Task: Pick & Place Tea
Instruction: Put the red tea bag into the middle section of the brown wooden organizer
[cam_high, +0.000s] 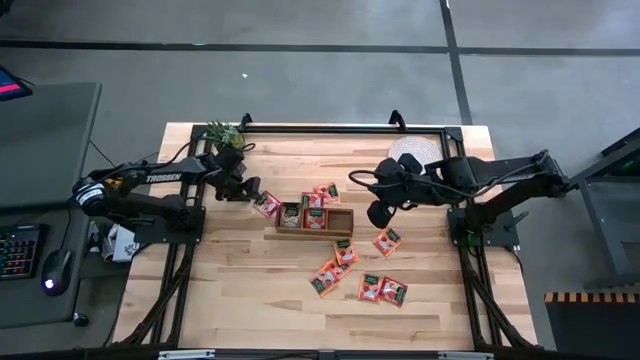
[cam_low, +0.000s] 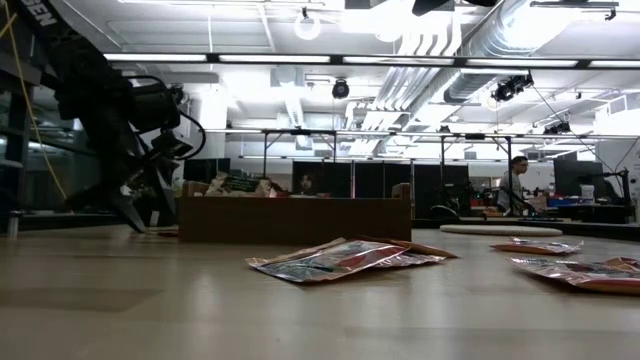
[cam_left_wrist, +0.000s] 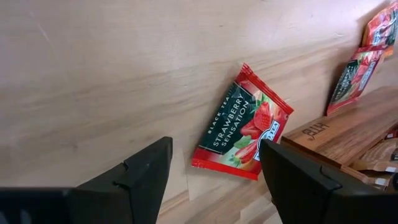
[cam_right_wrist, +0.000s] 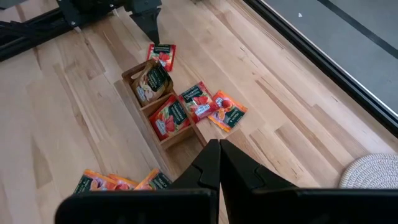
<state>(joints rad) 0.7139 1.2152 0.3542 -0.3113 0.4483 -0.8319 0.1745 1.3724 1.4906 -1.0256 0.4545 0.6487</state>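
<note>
Several tea sachets lie flat on the table. One tea sachet (cam_left_wrist: 244, 126) lies just left of the wooden box (cam_high: 315, 219). My left gripper (cam_left_wrist: 216, 150) is low over it and open, its fingertips on either side of the sachet's near end without touching it; in the high view that gripper (cam_high: 250, 190) sits beside the same sachet (cam_high: 266, 205). Two of the box's compartments hold sachets (cam_right_wrist: 168, 117). My right gripper (cam_right_wrist: 219, 163) hangs shut and empty, high above the table to the right of the box.
More sachets lie loose near the front right (cam_high: 382, 290) and behind the box (cam_high: 322, 194). A round woven mat (cam_high: 415, 150) lies at the far right, and a small plant (cam_high: 225, 133) at the far left. Bare wood lies to the front left of the box.
</note>
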